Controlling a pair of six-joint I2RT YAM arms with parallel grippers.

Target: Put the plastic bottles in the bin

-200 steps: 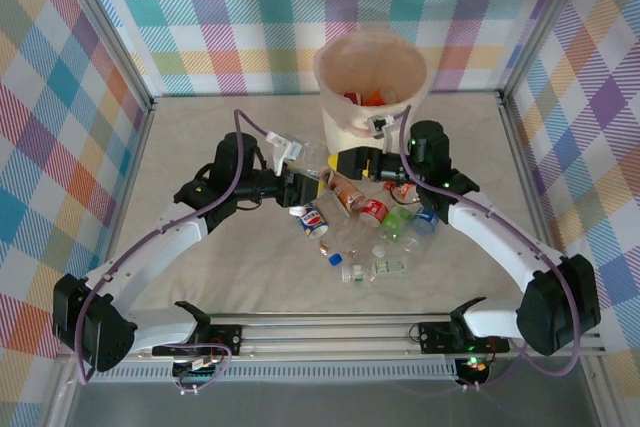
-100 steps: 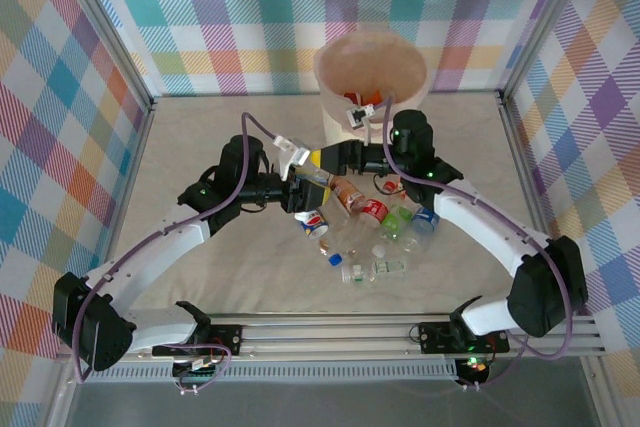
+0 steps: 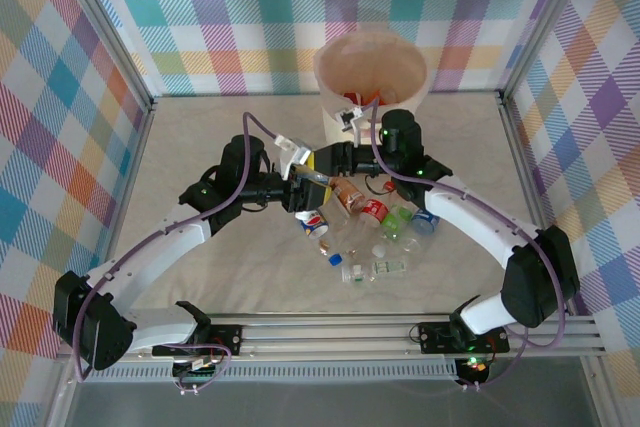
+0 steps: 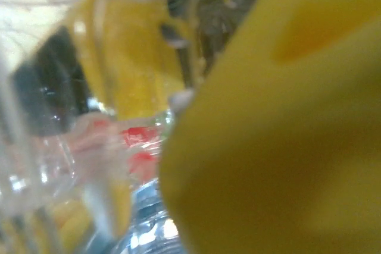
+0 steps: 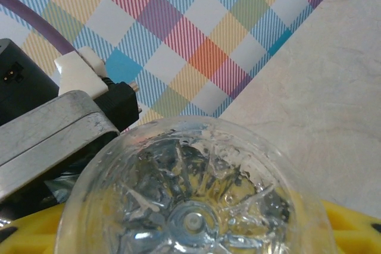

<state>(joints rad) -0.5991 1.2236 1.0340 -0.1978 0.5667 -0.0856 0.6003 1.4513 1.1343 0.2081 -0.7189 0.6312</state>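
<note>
- A clear bottle [image 5: 193, 206] is caught between both grippers, just in front of the bin [image 3: 322, 72]; other bottles [image 3: 370, 237] are piled nearby.
- Its base is clamped by the right gripper [image 3: 324, 160]; whether it is gripped by the left gripper [image 3: 303, 183] cannot be told.
- If it is pulled by both, it could be crushed or twisted loose.
- If it is released early, it could be dropped short of the bin.

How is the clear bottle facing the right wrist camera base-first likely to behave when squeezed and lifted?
The clear bottle looks empty, its base see-through, so it is probably light. Its thin glossy wall may dent or slip under a squeeze. Being round, it would likely roll on the table.
</note>
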